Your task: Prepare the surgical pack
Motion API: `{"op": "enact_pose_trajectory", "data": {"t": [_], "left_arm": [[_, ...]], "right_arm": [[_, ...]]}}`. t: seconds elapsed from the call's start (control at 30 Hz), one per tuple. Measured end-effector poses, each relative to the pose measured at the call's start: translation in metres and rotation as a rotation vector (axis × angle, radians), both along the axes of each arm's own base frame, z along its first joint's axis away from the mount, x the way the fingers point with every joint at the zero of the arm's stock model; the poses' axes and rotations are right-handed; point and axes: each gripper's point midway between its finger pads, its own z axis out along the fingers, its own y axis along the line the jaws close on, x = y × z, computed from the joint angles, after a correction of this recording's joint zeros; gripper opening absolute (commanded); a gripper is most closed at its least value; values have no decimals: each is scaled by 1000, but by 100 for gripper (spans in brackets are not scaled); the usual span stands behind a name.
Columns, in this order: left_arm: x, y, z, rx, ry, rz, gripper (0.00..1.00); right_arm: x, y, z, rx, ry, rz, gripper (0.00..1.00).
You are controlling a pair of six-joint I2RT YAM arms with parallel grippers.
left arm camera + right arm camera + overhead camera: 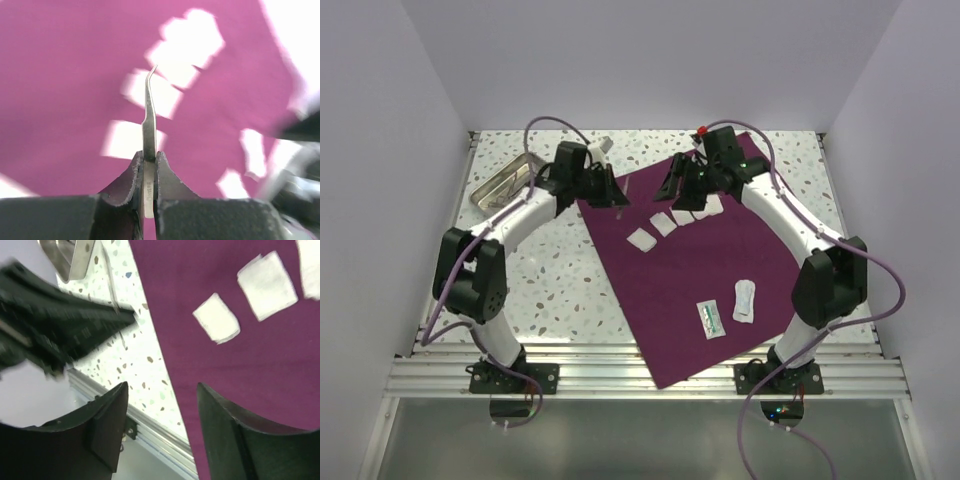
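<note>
Purple cloth (720, 280) lies flat on table (550, 290), centre-right. Left claw (149, 157) closed on tweezers (148, 110), above gauze squares (642, 239). Right claw (162, 400) open wide, empty. Step, likely: placing instruments. Next: lower tweezers at metal tray, release.

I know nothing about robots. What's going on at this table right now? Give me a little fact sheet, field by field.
Cloth: purple cloth, spread flat on the speckled table
On the cloth: a row of white squares; two small packets nearer the front
Left pincer: shut on curved tweezers, above the squares
Right pincer: open, holding nothing
Off the cloth: metal tray, far left corner
</note>
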Motion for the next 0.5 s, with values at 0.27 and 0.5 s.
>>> {"op": "enact_pose_trajectory", "data": {"t": [0.27,0.5], "left_arm": [[102,152,-13,525,-155,281,0],[157,278,-34,871,-173,393,0]], "right_arm": [[-3,-26,-16,-158,-14,61,64],[-22,-36,-60,-208,63,116,64]]}}
